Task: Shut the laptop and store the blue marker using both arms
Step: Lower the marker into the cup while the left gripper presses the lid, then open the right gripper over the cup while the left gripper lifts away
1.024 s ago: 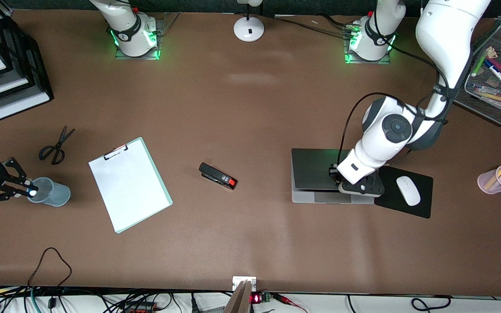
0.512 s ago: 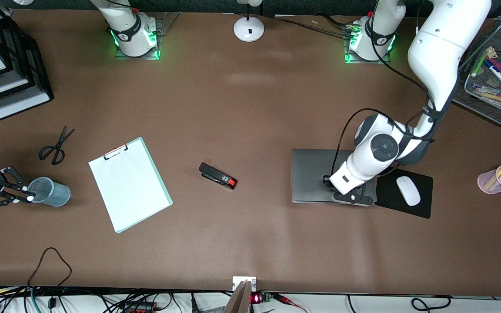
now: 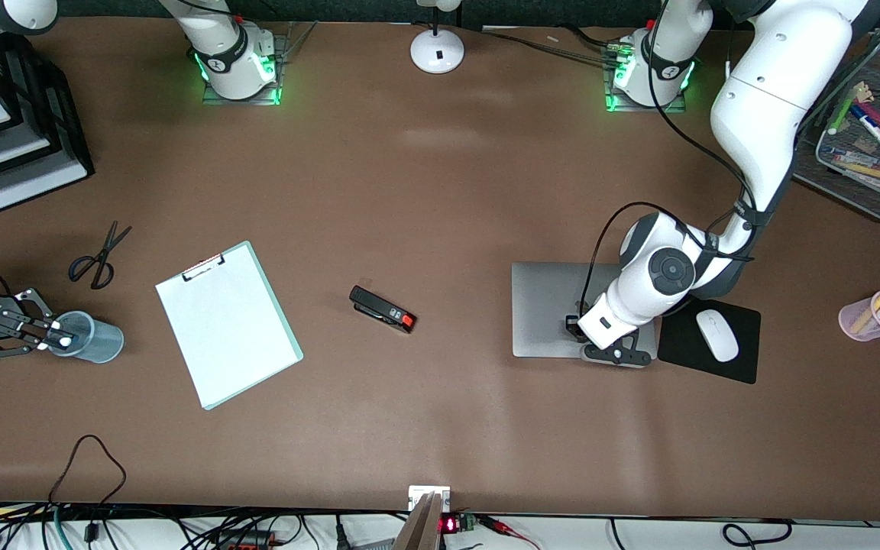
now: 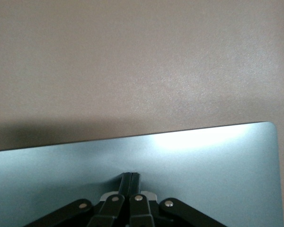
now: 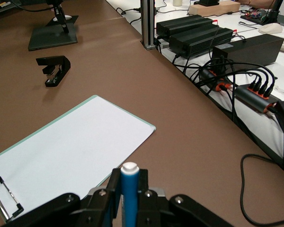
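Both steps closing out. Left gripper (image 3: 614,353), fingers clenched empty, pressing flat laptop (image 3: 547,309) lid. Right gripper (image 3: 49,337), grasping blue marker (image 5: 128,191), over cup (image 3: 96,338) at right arm's end: lower, release.

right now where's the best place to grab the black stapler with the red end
Grip the black stapler with the red end across its narrow width near the middle, coming straight down from above. It lies flat and slim on the brown table, long axis slanted, with open space all round, so turn the fingers square to that slant.
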Controlling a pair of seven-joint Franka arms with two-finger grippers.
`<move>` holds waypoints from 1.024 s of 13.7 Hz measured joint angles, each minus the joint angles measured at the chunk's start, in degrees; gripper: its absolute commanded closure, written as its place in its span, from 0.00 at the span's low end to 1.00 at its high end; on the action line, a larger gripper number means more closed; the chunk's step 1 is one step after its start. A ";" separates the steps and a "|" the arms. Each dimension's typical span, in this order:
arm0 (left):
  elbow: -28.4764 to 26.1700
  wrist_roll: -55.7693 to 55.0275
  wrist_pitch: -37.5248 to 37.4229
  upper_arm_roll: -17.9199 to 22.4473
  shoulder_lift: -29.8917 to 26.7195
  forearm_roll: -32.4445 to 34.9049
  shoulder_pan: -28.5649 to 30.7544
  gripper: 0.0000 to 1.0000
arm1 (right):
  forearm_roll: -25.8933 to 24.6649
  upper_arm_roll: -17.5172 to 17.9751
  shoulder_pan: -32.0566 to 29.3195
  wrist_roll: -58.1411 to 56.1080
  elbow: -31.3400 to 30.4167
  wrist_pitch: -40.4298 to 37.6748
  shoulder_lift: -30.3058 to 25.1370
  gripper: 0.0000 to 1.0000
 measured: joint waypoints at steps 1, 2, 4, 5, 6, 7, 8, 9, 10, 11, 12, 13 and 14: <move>0.04 0.00 0.02 0.01 0.03 0.00 0.00 1.00 | 0.05 0.00 -0.33 -0.05 0.00 -0.24 0.18 0.00; 0.05 0.00 0.02 0.02 0.04 0.00 0.00 1.00 | 0.15 0.01 -0.54 -0.05 0.00 -0.38 0.26 0.00; 0.24 0.00 0.11 0.12 0.04 0.00 0.06 1.00 | 0.22 0.03 -0.62 0.98 0.09 -0.57 0.27 0.00; 0.58 0.00 0.11 0.25 0.01 0.00 0.19 1.00 | 0.22 0.09 -0.61 2.75 0.24 -1.02 0.27 0.00; 1.09 0.03 -0.14 0.28 -0.16 0.02 0.39 1.00 | 0.19 0.21 -0.51 5.32 0.47 -1.74 0.26 0.00; 1.72 0.04 -1.36 0.27 -0.79 0.04 0.51 1.00 | -0.09 0.38 -0.14 8.74 0.72 -2.21 0.16 0.00; 2.29 0.05 -3.54 0.24 -2.05 0.04 0.53 1.00 | -0.30 0.55 0.43 12.08 0.84 -2.35 -0.04 0.00; 2.81 0.04 -6.79 0.15 -4.00 0.04 0.53 1.00 | -0.42 0.71 1.21 15.75 1.08 -2.54 -0.20 0.00; 3.33 0.04 -10.43 0.03 -6.30 0.04 0.54 0.99 | -0.85 0.81 2.23 19.06 1.42 -2.70 -0.42 0.00; 3.89 0.04 -14.49 -0.07 -8.87 0.04 0.56 0.93 | -2.16 0.83 3.53 22.65 1.75 -2.72 -0.95 0.00; 4.19 0.04 -18.04 -0.16 -11.39 0.04 0.65 0.77 | -4.27 0.84 4.89 27.17 1.99 -2.70 -1.85 0.00; 4.29 0.10 -20.94 -0.39 -13.83 0.04 0.89 0.63 | -6.91 0.84 6.22 32.69 2.15 -2.68 -3.03 0.00; 4.33 0.16 -23.65 -0.81 -15.97 0.04 1.18 0.44 | -10.06 0.84 7.48 38.65 2.27 -2.64 -4.33 0.00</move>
